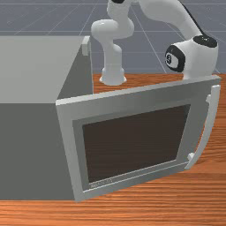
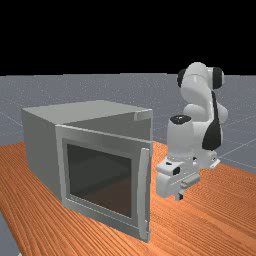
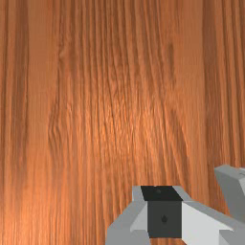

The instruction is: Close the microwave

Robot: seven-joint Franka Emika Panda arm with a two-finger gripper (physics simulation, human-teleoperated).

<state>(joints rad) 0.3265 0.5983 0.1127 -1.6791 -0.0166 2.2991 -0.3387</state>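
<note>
White end effector [image 2: 178, 194]: over tabletop [image 2: 220, 205], at handle's [image 2: 143, 190] RH side in far view; I can't tell if open/closed. Microwave [image 2: 42, 150] at far view's left, door [image 2: 100, 175] swung open, hdl. at free edge.

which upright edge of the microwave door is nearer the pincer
The handle-side edge, swung out away from the box; the hinge-side edge meets the box.

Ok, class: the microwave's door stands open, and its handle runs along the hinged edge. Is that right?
Not quite: the handle is misplaced. The front view shows it along the door's free edge, opposite the hinge. The door does stand open.
</note>
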